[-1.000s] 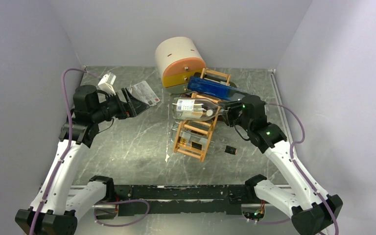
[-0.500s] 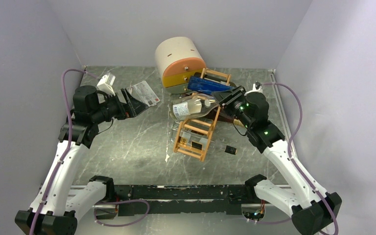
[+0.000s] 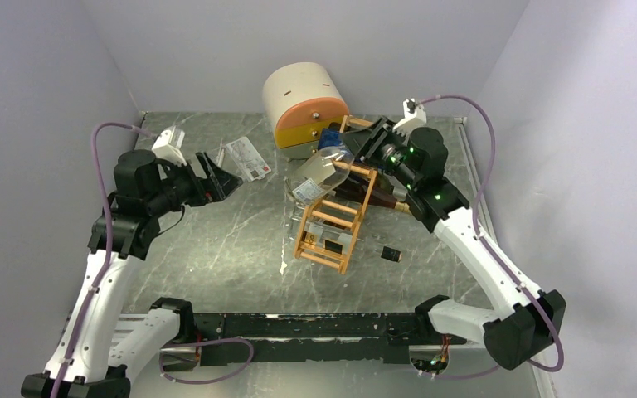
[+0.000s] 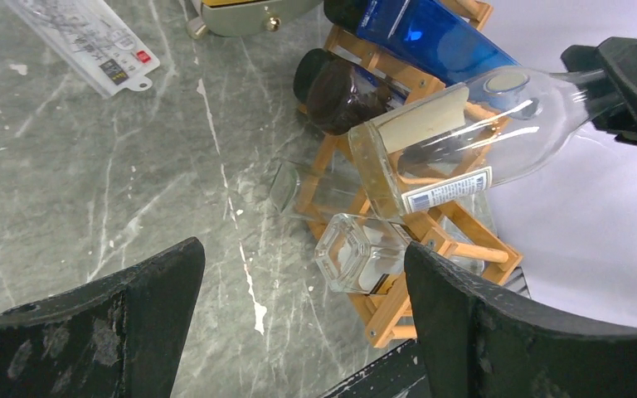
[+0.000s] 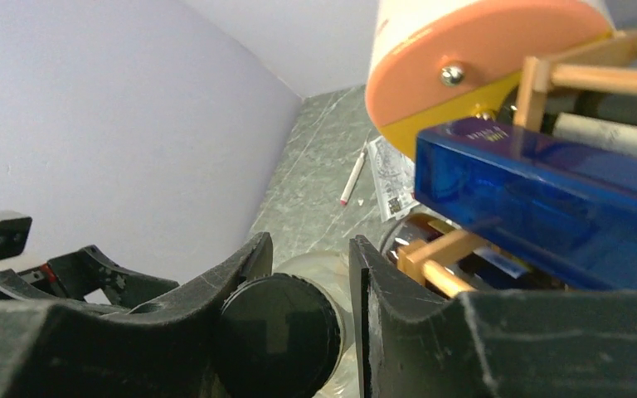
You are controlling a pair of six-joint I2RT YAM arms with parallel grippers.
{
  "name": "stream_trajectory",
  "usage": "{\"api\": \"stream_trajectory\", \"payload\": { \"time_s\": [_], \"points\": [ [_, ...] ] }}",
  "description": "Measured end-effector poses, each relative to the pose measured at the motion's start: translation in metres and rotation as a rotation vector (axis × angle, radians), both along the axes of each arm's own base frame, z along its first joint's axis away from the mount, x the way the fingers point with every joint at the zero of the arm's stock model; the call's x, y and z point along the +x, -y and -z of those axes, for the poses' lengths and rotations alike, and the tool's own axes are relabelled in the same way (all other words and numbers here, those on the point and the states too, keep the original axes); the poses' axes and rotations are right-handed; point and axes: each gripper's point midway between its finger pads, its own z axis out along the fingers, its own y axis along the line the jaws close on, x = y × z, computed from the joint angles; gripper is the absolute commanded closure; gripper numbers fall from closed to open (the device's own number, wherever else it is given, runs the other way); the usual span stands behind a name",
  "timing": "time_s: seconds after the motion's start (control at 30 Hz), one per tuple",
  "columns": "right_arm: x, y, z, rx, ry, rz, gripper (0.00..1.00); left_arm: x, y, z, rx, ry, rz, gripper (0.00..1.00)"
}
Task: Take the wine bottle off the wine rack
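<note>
At the near edge of the marble-patterned table [image 3: 216, 240] both arm bases are bolted side by side. A small black object [image 3: 391, 254] lies on the table just right of the near end of the wine rack [image 3: 332, 224]. The rack lies at a slant, running away toward the back wall. Its near tiers hold a square glass bottle [image 4: 357, 253] and a second clear bottle [image 4: 297, 189] beside it. Farther along, a dark bottle [image 4: 334, 83] and a blue bottle [image 4: 419, 35] lie in the rack's far tiers. The left gripper [image 3: 220, 172] hangs above the table well left of the rack, jaws spread wide and holding nothing. The wine bottle [image 3: 317, 176], clear glass with a cream-and-white label, lies tilted across the rack's middle, base low on the left side and neck raised to the right. Whether its base touches the rack cannot be determined. The right gripper [image 3: 357, 151] is clamped on the bottle's neck end; the wrist view shows both fingers [image 5: 216, 290] pressed against the black cap [image 5: 278, 332]. A white printed packet [image 3: 246, 157] lies flat on the table beyond the left gripper. The round cream-and-orange drawer box [image 3: 303, 104] stands at the back, just beside the rack's far end.
</note>
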Motion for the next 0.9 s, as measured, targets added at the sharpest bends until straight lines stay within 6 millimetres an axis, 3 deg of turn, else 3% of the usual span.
{"api": "stream_trajectory", "payload": {
  "time_s": [0.23, 0.4, 0.5, 0.67, 0.9],
  "points": [
    [-0.003, -0.036, -0.037, -0.077, 0.148, -0.126, 1.0, -0.008, -0.009, -0.007, 0.012, 0.033, -0.049, 0.07],
    [-0.02, -0.075, -0.069, -0.088, 0.263, -0.234, 1.0, -0.011, -0.015, -0.009, 0.02, 0.042, -0.083, 0.07],
    [-0.031, -0.099, -0.078, -0.09, 0.315, -0.299, 1.0, -0.013, -0.021, -0.01, 0.03, 0.04, -0.11, 0.07],
    [-0.046, -0.148, -0.072, -0.134, 0.37, -0.406, 1.0, -0.016, -0.033, -0.021, 0.048, 0.069, -0.176, 0.07],
    [-0.049, -0.214, -0.032, -0.243, 0.426, -0.515, 1.0, -0.035, -0.059, -0.04, 0.073, 0.14, -0.307, 0.07]
  ]
}}
